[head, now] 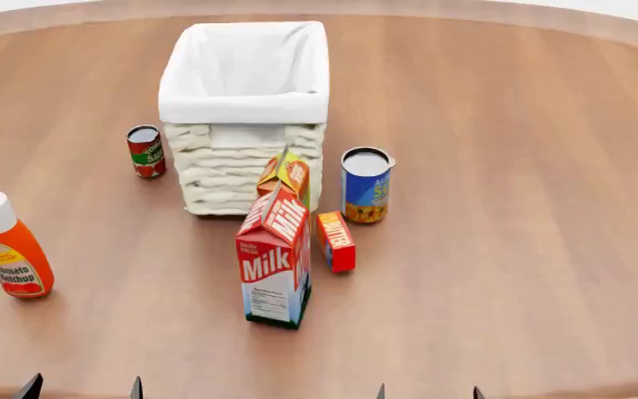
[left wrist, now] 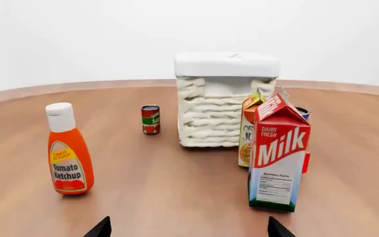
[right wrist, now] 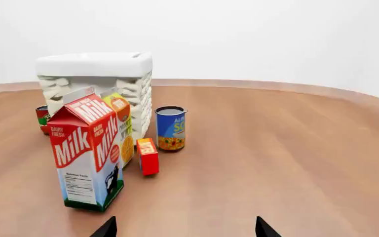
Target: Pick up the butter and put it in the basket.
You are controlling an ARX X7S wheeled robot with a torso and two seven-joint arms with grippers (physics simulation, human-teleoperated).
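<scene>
Wooden table (head: 541, 166), white backdrop. Both grippers sit at the near edge, left gripper (head: 80, 388) and right gripper (head: 428, 392), fingertips spread, gripping nothing. Butter (head: 336, 241) stands on edge just right of the milk carton (head: 275, 266); basket (head: 243, 108) stands farther back.

Red-orange butter (head: 337, 241) on edge, near the wicker basket (head: 243, 158).

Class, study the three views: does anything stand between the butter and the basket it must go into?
Yes. The orange juice carton stands just beyond the butter, against the basket's near wall, and the blue can stands at the basket's near right corner. The milk carton stands beside the butter, not on that path.
</scene>
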